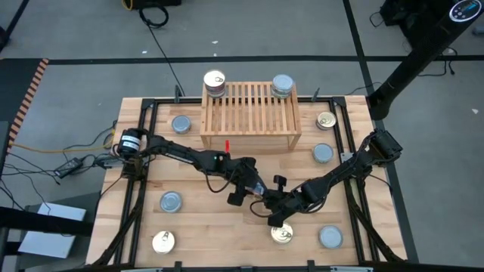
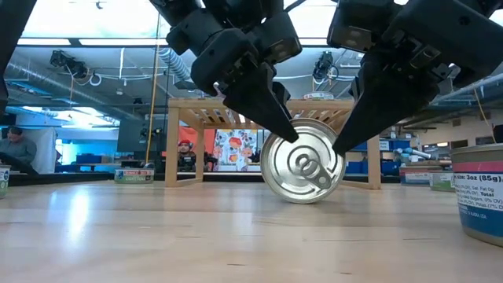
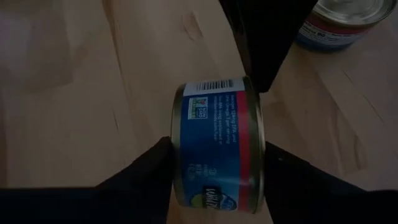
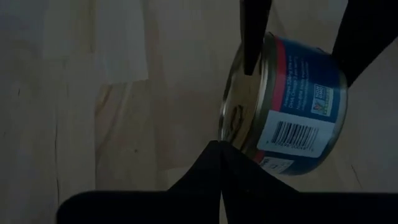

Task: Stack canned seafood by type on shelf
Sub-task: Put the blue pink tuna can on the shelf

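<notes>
One tin of the canned seafood (image 2: pixel 302 169) stands on its curved edge on the plank table, silver pull-tab top toward the near edge, blue label around it (image 3: pixel 217 149). My left gripper (image 3: pixel 217 180) is open, one finger before each flat end of the tin. My right gripper (image 4: pixel 219 152) is shut, its tips at the tin's right side. The wooden shelf (image 1: pixel 249 117) stands at the far side. A gold-topped stack (image 1: pixel 215 81) sits on its left end and a silver-topped stack (image 1: pixel 282 85) on its right. My left gripper has one finger (image 3: pixel 155 168) close to the tin's silver top end and the other at its base end (image 3: pixel 258 155), slanting down from the left. I cannot tell whether either finger touches. My right gripper's shut fingertips (image 2: pixel 339 145) lean on the tin's curved wall beside the top rim (image 4: pixel 231 134), slanting down from the right. The tin stays on its edge on the table.
Loose tins lie around the table: silver-topped ones (image 1: pixel 181 125), (image 1: pixel 323 153), (image 1: pixel 171 202), (image 1: pixel 330 236) and gold-topped ones (image 1: pixel 326 120), (image 1: pixel 163 242), (image 1: pixel 283 235). One blue-labelled tin (image 2: pixel 479 192) stands near the front right. Black rails frame the tabletop.
</notes>
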Available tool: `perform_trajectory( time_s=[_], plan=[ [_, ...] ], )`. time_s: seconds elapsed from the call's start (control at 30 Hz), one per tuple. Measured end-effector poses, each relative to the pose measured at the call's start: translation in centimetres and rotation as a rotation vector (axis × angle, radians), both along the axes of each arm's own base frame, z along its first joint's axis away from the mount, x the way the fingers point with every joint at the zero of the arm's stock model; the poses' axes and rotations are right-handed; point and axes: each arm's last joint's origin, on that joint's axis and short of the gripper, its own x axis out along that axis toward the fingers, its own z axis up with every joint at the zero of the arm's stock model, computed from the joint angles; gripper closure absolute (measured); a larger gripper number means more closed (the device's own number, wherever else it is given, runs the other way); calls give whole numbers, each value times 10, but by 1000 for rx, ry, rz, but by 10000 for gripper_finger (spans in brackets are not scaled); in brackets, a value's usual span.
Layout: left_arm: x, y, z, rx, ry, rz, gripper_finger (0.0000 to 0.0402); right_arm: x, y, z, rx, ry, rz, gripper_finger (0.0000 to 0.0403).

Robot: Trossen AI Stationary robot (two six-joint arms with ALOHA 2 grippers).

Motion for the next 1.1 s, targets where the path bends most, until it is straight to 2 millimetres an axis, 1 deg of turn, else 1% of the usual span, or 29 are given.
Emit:
perform_trajectory(
  time_s=[0.23,0.37,0.43,0.57,0.63,0.7,0.8,0.97,1.1],
  plan=[
    [-3,1,3,29,18,21,201,-1,1,0,6,16,18,393],
    [-11,3,14,68,29,56,201,-10,4,6,9,35,22,392],
    [-16,4,26,68,15,69,201,-15,6,11,9,40,6,392],
    [-28,6,54,46,-31,107,201,-26,10,21,-9,23,-10,392],
    [-37,9,70,57,-60,154,201,-29,12,26,-17,7,-17,393],
    [-46,14,89,72,-107,251,201,-31,14,28,-20,-3,-13,393],
    [-62,26,113,68,-164,427,201,-32,15,28,-20,-7,-8,393],
    [-91,52,151,-51,-268,633,201,-32,16,28,-16,-8,-15,393],
    [-111,79,165,-51,-295,773,201,-32,15,28,-17,-6,-16,393]
  ],
)
